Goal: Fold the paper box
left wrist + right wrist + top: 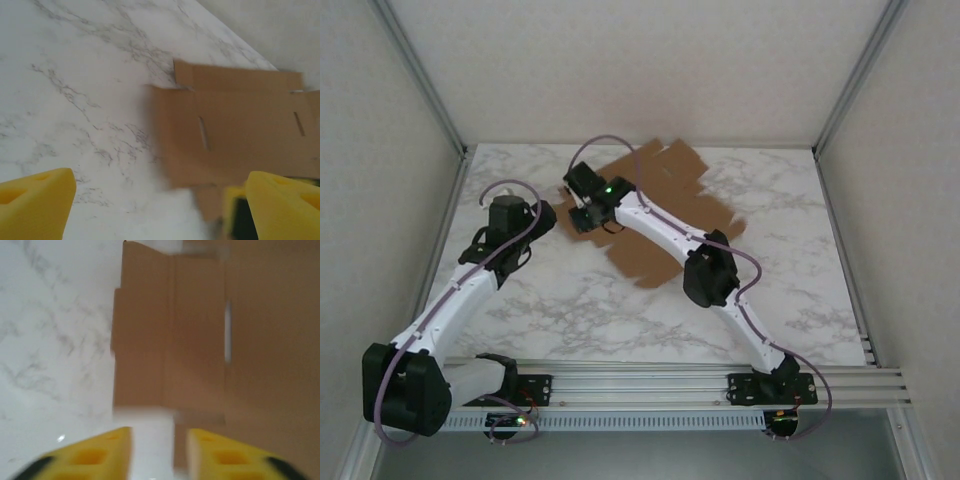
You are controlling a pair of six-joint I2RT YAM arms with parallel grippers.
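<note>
Paper box [670,180] lies as a flat, unfolded brown cardboard sheet at the far middle of the surface [570,310], partly under the right arm [665,230].

That arm runs from its base at the near right on a diagonal toward the far left, elbow raised over the sheet's near corner. The right gripper [582,208] hangs above the sheet's left edge. In the right wrist view, the right gripper [159,440] has its yellow fingers [95,455] parted with nothing between them. Beyond them are the paper box [190,340], with its creases and a narrow slot, and bare marble.

The left arm [460,290] rises from the near left corner and leans toward the far right. The left gripper [542,222] sits just left of the sheet, close to the other gripper. In the left wrist view, the left gripper [160,190] is spread wide and holds nothing, one yellow finger [35,200] at each lower corner. The paper box [235,125] lies ahead of it, with flaps and two slots showing.

The surface is white with grey marble veining. Both bases are bolted to an aluminium rail [670,380] along its near edge. Pale walls [640,60] close in the left, right and far sides, with metal posts [420,75] at the far corners.
</note>
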